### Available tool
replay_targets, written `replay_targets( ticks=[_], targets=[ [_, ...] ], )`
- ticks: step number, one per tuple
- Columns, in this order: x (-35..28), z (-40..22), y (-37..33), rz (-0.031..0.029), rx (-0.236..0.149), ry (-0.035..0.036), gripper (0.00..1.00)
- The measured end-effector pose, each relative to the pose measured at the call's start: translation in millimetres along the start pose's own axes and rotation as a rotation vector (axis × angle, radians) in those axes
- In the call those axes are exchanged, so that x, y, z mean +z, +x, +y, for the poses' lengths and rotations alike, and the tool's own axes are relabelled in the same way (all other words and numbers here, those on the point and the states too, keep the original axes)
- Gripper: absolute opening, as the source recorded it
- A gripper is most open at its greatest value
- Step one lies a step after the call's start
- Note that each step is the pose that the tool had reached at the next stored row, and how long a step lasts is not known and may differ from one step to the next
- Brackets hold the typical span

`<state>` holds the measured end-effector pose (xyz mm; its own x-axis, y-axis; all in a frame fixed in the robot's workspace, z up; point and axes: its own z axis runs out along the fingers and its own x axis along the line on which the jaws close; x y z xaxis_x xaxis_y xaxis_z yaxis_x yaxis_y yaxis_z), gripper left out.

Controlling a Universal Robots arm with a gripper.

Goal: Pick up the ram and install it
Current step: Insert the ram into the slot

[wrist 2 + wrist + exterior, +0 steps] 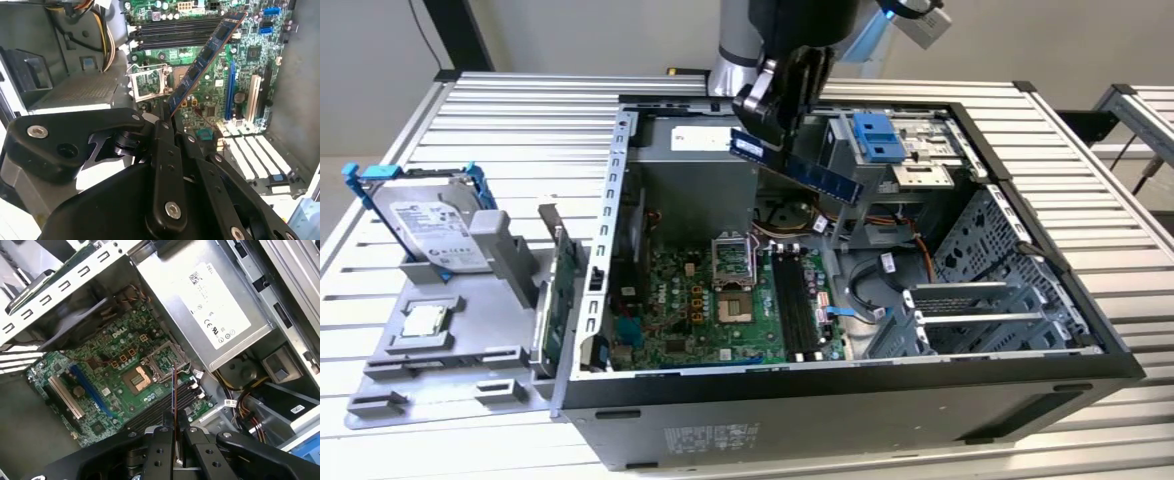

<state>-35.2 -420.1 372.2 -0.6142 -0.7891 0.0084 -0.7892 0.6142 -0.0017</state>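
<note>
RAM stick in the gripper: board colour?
Dark blue: the slim, flat ram shows it best in the second wrist view.

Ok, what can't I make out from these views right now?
1. Exterior view: latches on the slots, too small to read.
2. Second wrist view: held end of the ram, covered by the claw.
3. First wrist view: near ends of the slots, behind the claw; ram is edge-on.

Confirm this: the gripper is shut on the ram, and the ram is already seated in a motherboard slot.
Wrong on one point: the ram is not seated. The exterior view shows it held tilted in the air above the motherboard slots. The gripper is shut on it.
</note>
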Motion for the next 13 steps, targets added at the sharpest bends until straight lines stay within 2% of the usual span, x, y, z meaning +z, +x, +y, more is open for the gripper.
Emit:
replay_targets(
  ticks=[13],
  targets=[
    [0.5,0.0,0.0,0.0006,0.203,-0.0015,0.0]
  ],
)
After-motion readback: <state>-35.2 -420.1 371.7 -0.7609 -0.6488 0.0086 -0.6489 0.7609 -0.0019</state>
